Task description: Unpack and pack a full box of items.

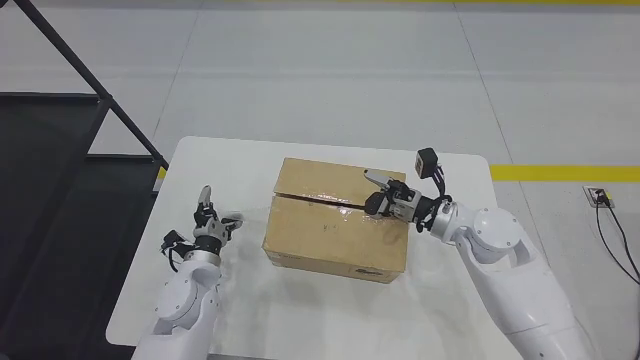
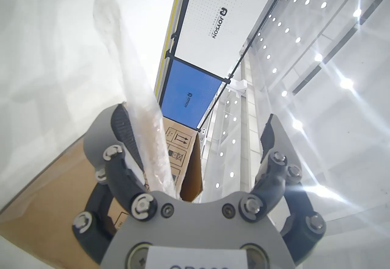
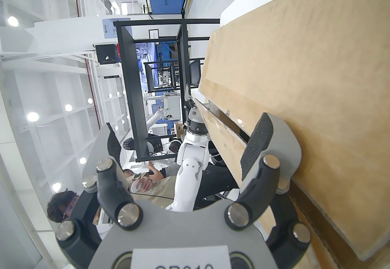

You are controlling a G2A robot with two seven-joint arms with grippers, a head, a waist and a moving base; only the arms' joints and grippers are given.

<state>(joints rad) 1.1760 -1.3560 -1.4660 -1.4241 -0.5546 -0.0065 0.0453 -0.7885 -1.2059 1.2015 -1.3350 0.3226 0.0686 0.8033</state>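
Box-opening is starting: the right gripper (image 1: 373,189), released, is sitting at the box (image 1: 335,235) seam (image 1: 315,198); next it probably must pry there and lift. The left gripper (image 1: 218,210), also released, is resting left of the box.

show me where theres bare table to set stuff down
Bare: the near strip of the white table, between the brown cardboard box and the front edge, and its far-left corner. Crowded: the gap between the left gripper and the box, and the box's right end under the right gripper.
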